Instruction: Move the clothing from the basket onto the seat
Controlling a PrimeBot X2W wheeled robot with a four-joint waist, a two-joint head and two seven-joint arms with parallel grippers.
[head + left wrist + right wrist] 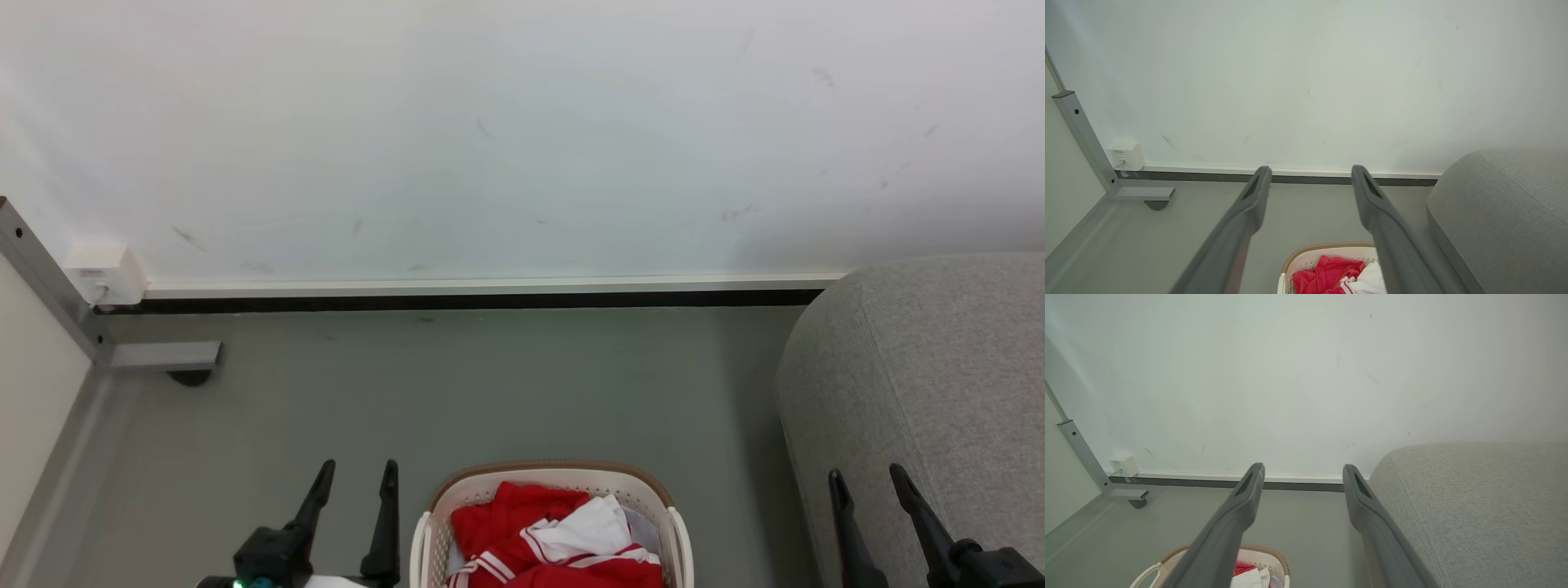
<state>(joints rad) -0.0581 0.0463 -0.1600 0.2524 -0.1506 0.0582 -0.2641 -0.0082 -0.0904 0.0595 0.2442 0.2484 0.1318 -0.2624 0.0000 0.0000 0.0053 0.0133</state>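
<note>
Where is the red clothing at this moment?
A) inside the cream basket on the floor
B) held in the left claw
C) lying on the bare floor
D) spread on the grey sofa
A: the red clothing lies heaped inside the basket, which stands on the floor beside the sofa.

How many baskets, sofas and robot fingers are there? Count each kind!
Basket: 1
Sofa: 1
Fingers: 4, two on the left gripper, two on the right gripper
Total: 6
</note>
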